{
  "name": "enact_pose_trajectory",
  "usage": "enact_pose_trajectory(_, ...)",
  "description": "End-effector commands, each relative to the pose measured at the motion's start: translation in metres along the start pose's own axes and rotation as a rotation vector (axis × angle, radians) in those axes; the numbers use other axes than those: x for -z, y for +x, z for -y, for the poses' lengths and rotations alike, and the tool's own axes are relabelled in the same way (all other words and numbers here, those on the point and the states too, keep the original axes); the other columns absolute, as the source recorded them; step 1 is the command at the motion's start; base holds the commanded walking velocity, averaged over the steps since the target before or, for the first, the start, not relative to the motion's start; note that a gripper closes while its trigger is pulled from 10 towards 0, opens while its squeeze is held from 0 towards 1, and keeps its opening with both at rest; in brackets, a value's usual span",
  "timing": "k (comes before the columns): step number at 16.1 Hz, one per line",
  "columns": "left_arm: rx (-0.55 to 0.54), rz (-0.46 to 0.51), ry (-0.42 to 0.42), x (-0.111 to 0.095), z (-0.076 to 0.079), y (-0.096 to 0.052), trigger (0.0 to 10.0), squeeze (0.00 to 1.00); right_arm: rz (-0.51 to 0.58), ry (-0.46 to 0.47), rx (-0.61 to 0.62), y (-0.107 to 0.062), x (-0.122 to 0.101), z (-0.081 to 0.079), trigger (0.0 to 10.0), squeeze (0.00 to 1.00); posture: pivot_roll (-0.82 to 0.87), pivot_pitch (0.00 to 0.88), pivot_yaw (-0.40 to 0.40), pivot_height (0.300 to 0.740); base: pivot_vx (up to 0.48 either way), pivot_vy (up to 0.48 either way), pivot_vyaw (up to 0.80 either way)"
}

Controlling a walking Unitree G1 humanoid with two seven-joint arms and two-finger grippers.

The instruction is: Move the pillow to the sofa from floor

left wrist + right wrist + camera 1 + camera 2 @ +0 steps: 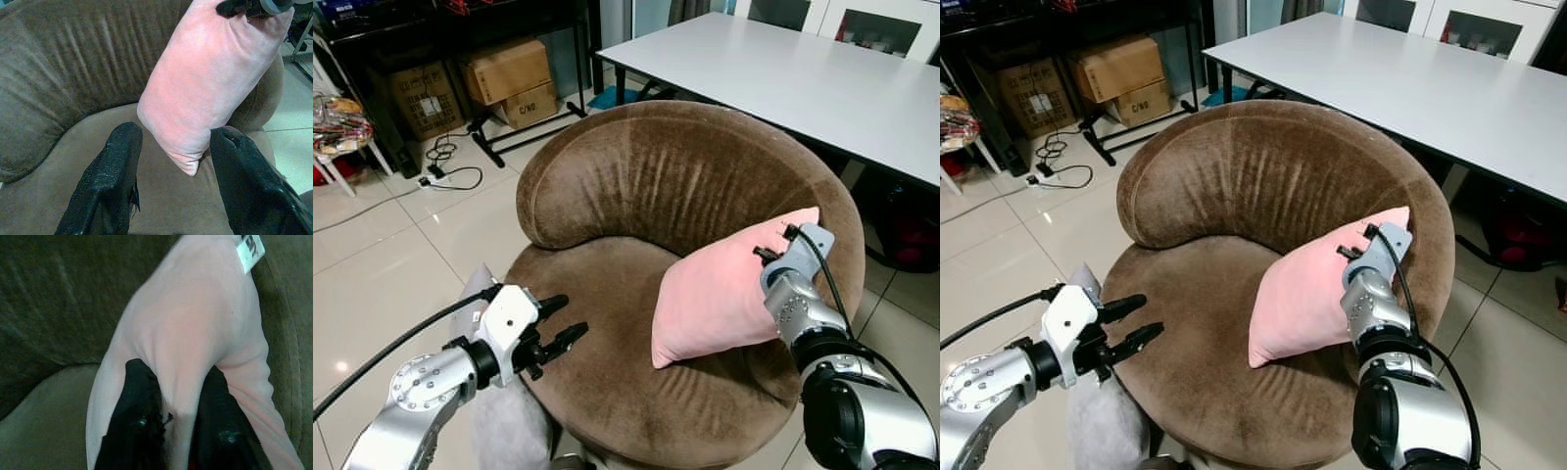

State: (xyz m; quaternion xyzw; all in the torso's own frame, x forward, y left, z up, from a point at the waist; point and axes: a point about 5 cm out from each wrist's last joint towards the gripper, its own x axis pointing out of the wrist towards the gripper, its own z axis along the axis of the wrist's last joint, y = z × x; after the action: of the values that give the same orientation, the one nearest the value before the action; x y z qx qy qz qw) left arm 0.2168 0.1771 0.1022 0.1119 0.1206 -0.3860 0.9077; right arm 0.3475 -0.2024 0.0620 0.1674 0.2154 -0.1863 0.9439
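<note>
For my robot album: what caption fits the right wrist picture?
Right tool pinching the pink pillow over the brown sofa.

Head views downward, wrist views close, all on sofa (685,186)

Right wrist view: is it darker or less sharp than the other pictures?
Right wrist view: dim, sofa nearly black, pink pillow soft. Left wrist view: brighter, fingers blurred. Eye views: evenly lit, sharp, glare on the floor tiles.
</note>
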Motion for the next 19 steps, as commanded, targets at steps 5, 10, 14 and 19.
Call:
enact_pose_trajectory(5,-0.03,0.052,-0.02,-0.005,-0.001,-0.001,10.0,0.0,0.208,-0.086,-0.016,-0.005,-0.035,0.011,10.0,1.0,0.0,0.0,0.022,0.74,0.0,0.0,0.0)
enact_pose_trajectory(10,-0.378,0.169,-0.098,-0.011,-0.015,-0.005,10.0,0.0,0.388,-0.195,-0.314,-0.064,-0.039,0.002,10.0,0.0,-0.04,0.0,0.031,0.74,0.0,0.0,0.0)
enact_pose_trajectory(14,-0.503,0.153,-0.097,-0.007,-0.012,-0.01,10.0,0.0,0.287,-0.268,-0.483,-0.107,0.003,-0.026,10.0,0.0,-0.03,0.0,0.009,0.74,0.0,0.0,0.0)
enact_pose_trajectory(19,-0.566,0.138,-0.094,-0.004,-0.012,-0.013,10.0,0.0,0.212,-0.311,-0.449,-0.116,0.015,-0.021,10.0,0.0,-0.02,0.0,-0.006,0.74,0.0,0.0,0.0)
